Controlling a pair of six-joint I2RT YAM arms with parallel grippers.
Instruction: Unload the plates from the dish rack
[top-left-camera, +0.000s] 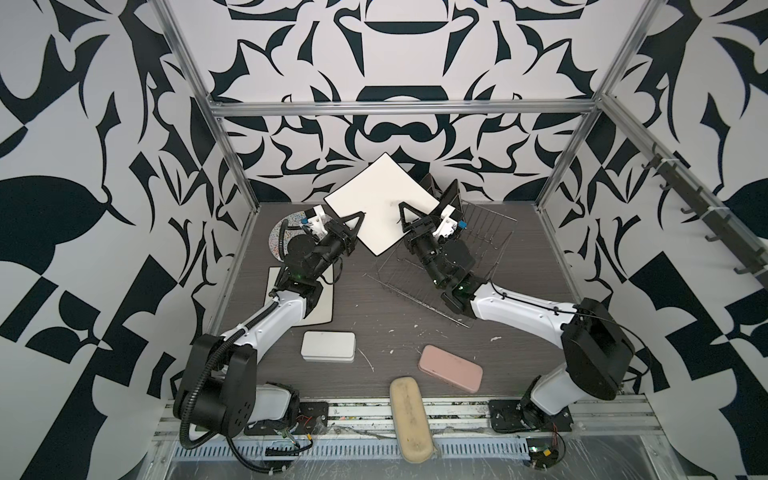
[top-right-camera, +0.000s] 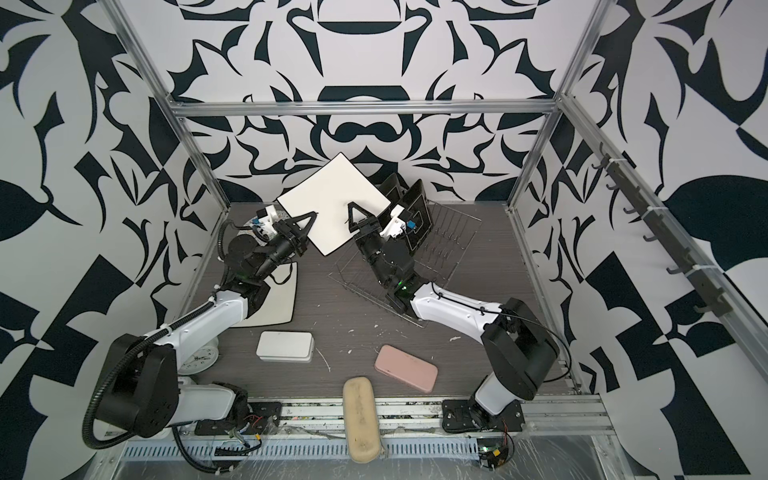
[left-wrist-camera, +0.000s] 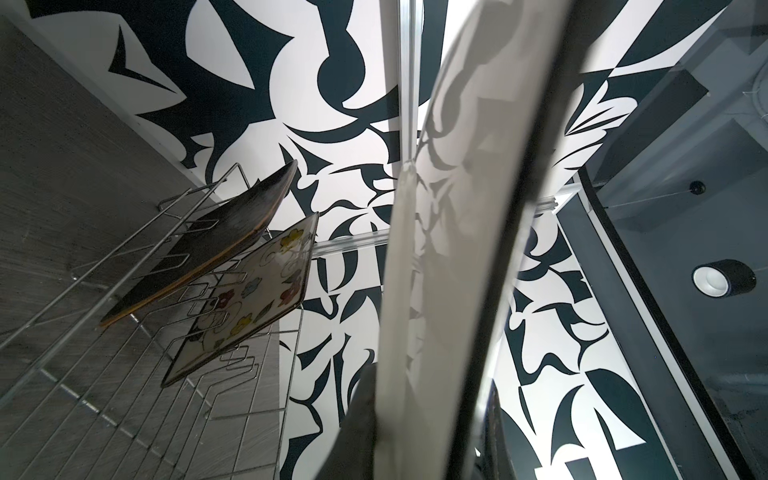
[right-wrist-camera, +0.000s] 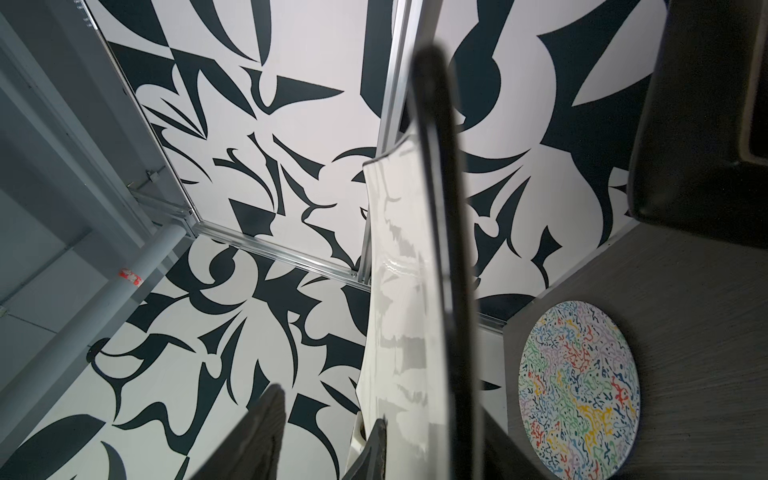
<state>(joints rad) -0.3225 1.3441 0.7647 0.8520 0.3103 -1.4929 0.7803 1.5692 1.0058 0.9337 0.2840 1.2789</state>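
Fingers (left-wrist-camera: 359, 428) of the left gripper (top-left-camera: 361, 216) are clamping one edge of a square white-backed plate with a dark rim (top-left-camera: 380, 199), holding it tilted in the air beside the thin silver wire dish rack (top-left-camera: 488, 230). Right gripper (top-left-camera: 402, 209) fingers are standing apart, one lying over the plate's white back.

A white-backed plate (right-wrist-camera: 399, 324) with a dark rim runs edge-on through the middle of the view, its glossy pale face catching reflections of the black-and-white patterned wall (right-wrist-camera: 249, 187) behind. The right gripper (right-wrist-camera: 328, 403) shows two dark fingers (right-wrist-camera: 262, 440) standing apart with wall visible between them, one overlapping the plate's pale face, though contact cannot be told. Beyond the plate's rim, a round plate (right-wrist-camera: 577, 399) with multicoloured squiggles lies flat on the grey wood-grain table (right-wrist-camera: 685, 291), and a black plate (right-wrist-camera: 698, 124) looms close, blurred.
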